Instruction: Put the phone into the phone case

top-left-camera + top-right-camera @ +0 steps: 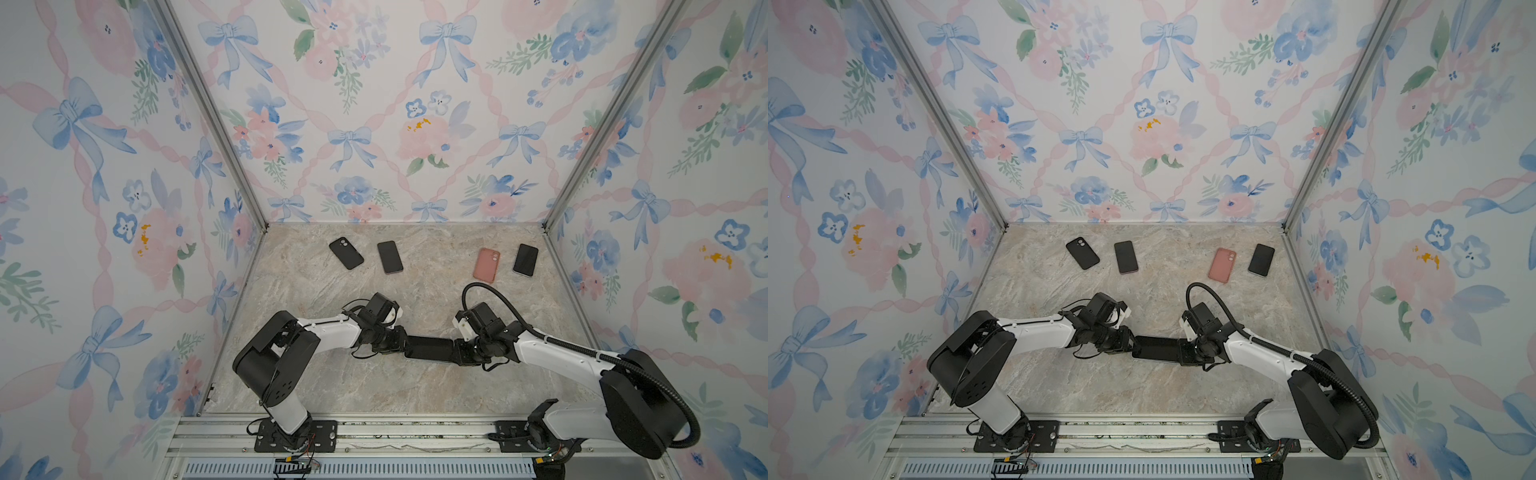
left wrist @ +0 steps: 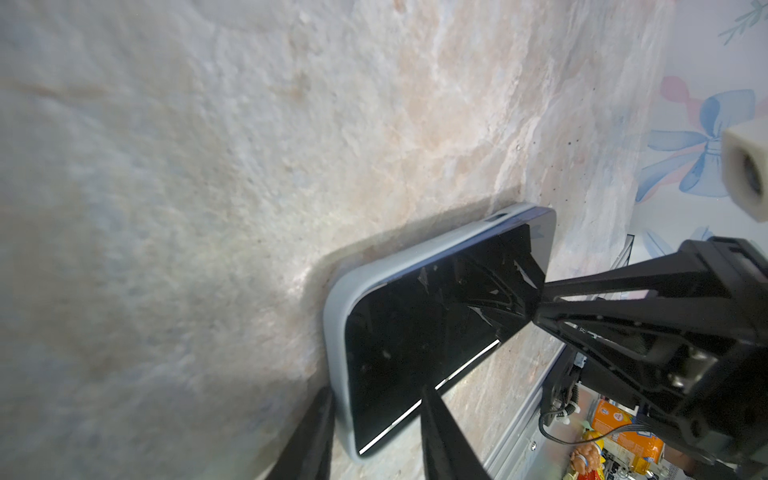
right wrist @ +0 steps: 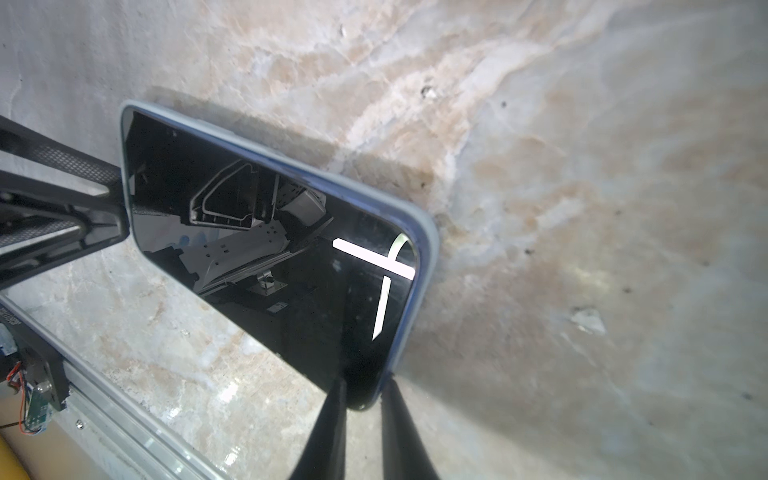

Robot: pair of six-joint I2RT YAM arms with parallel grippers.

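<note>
Both ends of the phone (image 1: 428,348) are pinched: left claw (image 2: 376,392) and right claw (image 3: 366,384) nearly closed.

No legible text, brand, number or sign in any view, orange printed packet (image 2: 619,428) in the left wrist view carries markings too blurred to read.

- Soft, even light fills both top views; nothing is very dark or too bright.
- The shiny black phone (image 3: 270,249) acts like a mirror and shows bright white stripes of glare.
- A soft grey shadow lies beside it on the beige marble-look table (image 3: 540,208).
- The table turns blurry toward the wrist views' edges.
- The silver metal corner posts (image 1: 212,112) lean outward in both top views.
</note>
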